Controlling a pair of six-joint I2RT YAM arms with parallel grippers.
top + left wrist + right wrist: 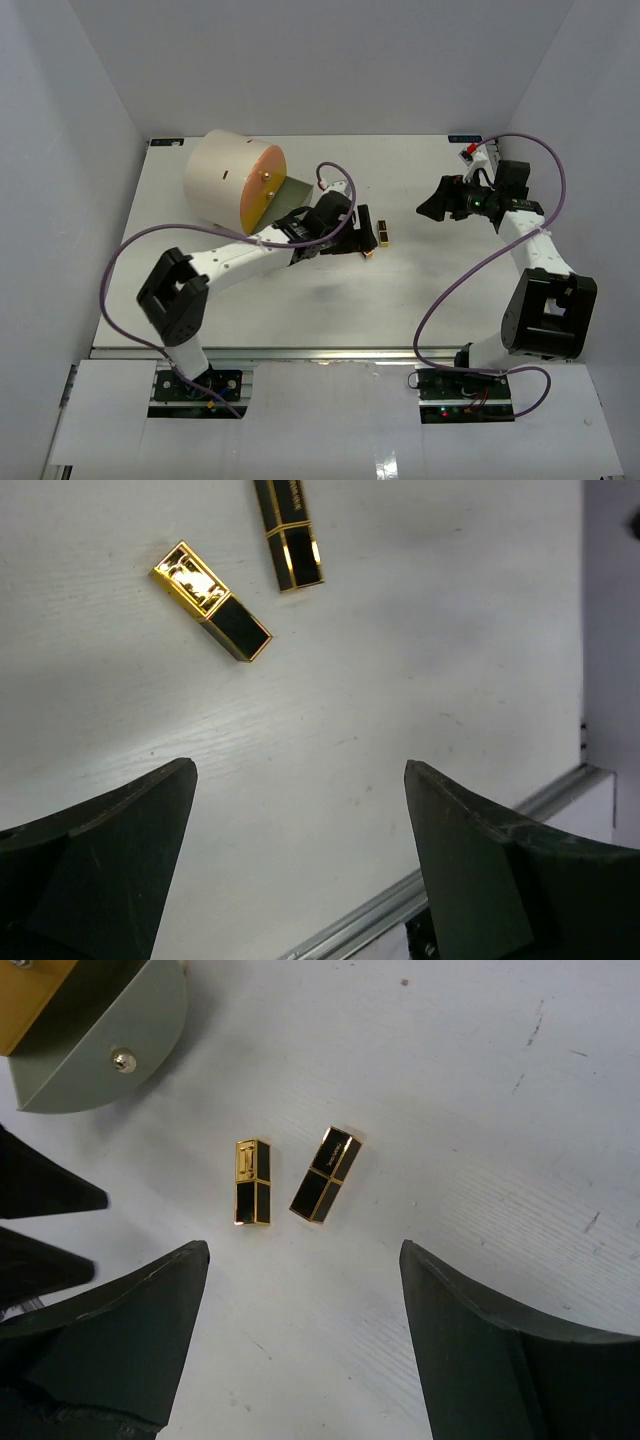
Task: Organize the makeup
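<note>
Two gold-and-black lipstick tubes lie side by side on the white table (330, 300). One tube (382, 232) (288, 535) (326, 1174) is beside the other (368, 248) (212, 601) (252, 1182). My left gripper (357, 233) (298, 772) is open just left of them, with nothing between its fingers. My right gripper (430, 205) (303, 1248) is open and empty too, to the right of the tubes and facing them. No other makeup shows.
A big cream cylinder (225, 175) with an orange front (262, 190) lies at the back left. Its grey-green drawer (290, 192) (110, 1045) stands pulled out, close to the left gripper. The table's metal front edge (400, 900) shows near the left fingers.
</note>
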